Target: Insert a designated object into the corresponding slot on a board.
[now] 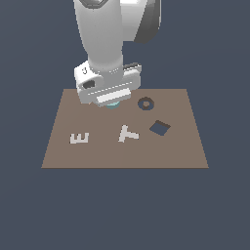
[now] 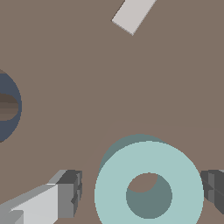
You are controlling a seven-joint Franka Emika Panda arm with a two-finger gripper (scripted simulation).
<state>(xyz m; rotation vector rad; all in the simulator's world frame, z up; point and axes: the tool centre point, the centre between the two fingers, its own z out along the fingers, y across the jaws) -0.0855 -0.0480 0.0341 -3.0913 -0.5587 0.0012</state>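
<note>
Brown board (image 1: 185, 146) on dark floor (image 1: 29, 210)

On the board (image 1: 125, 146) under me I read 2 white block letters: an E (image 1: 79, 138) and a T (image 1: 128, 133), both turned sideways.

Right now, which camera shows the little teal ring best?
The wrist view. There the teal ring fills much of the picture, its centre hole plain, with one claw finger on either side, apart from it. In the exterior view only a sliver of the ring peeks out under the robot's hand on the board.
</note>
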